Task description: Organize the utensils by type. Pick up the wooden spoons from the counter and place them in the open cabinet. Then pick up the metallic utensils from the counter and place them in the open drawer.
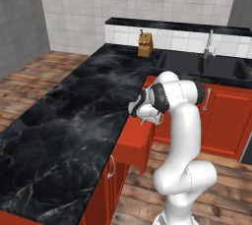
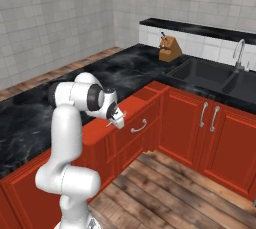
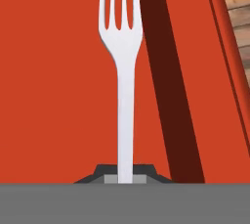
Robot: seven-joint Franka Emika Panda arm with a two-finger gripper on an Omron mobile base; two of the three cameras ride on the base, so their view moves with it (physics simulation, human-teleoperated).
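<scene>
A silvery metal fork (image 3: 124,71) stands straight up from my gripper (image 3: 125,175), which is shut on the end of its handle, tines pointing away. Behind the fork lies the flat red inside of the open drawer (image 3: 49,96), with a darker side wall running along the right. From the base views my gripper (image 1: 147,116) (image 2: 116,116) hangs over the pulled-out red drawer (image 1: 134,143) (image 2: 142,104) at the edge of the black marble counter (image 1: 74,111) (image 2: 125,63), pointing down into it.
A wooden knife block (image 1: 144,43) (image 2: 170,49) stands at the counter's far corner. To the right of it is a dark sink (image 1: 202,64) (image 2: 210,75) with a faucet (image 1: 209,44) (image 2: 240,53). Red base cabinets with grey handles (image 1: 206,98) (image 2: 202,114) line the wood floor.
</scene>
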